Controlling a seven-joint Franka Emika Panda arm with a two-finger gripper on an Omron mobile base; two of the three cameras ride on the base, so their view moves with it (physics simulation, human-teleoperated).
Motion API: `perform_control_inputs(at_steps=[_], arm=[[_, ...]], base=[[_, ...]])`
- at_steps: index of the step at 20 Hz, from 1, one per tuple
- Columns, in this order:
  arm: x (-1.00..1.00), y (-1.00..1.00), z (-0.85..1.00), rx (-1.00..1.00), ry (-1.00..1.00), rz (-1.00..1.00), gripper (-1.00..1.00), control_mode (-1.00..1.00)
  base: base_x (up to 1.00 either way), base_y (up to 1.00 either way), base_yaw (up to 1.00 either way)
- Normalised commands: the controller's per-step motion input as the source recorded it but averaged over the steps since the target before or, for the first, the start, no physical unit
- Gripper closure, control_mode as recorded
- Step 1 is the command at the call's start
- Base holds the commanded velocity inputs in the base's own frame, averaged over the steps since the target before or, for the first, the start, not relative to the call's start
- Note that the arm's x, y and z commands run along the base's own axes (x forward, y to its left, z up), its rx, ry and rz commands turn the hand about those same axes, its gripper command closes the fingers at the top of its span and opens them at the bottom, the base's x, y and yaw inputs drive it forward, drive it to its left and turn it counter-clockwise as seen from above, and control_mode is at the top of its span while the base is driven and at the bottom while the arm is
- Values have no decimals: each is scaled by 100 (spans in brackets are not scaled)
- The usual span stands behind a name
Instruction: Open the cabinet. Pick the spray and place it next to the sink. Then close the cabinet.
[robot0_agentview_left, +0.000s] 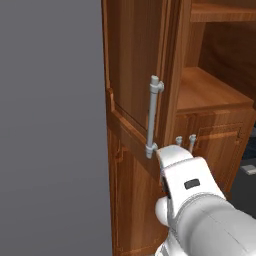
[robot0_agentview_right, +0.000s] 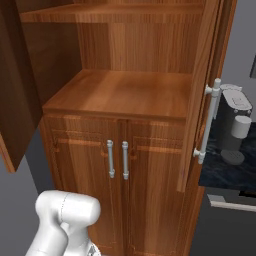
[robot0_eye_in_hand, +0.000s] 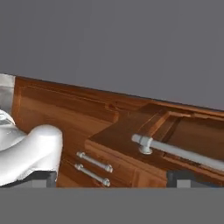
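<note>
On cabinet (robot0_agentview_right: 135, 95) doors, no lettering.

Close flanking views of the cabinet (robot0_agentview_left: 135, 60)

In your hand view the scene appears rolled sideways. The cabinet (robot0_eye_in_hand: 65, 109) runs across the lower half beneath a plain grey wall (robot0_eye_in_hand: 122, 39). An open door's long silver bar handle (robot0_eye_in_hand: 175, 151) extends toward the right edge. Two shorter silver handles (robot0_eye_in_hand: 94, 168) lie parallel on the lower doors (robot0_eye_in_hand: 118, 168).
</note>
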Motion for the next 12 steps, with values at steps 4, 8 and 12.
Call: perform_control_inputs(at_steps=[4,8,12], arm=[[96,72,0,-21,1,0,-100,-100],[100,46,0,-20,0,-4,-100,-100],[100,17,-11,-21,0,-9,-100,-100]], base=[[0,0,0],[0,0,0],[0,0,0]])
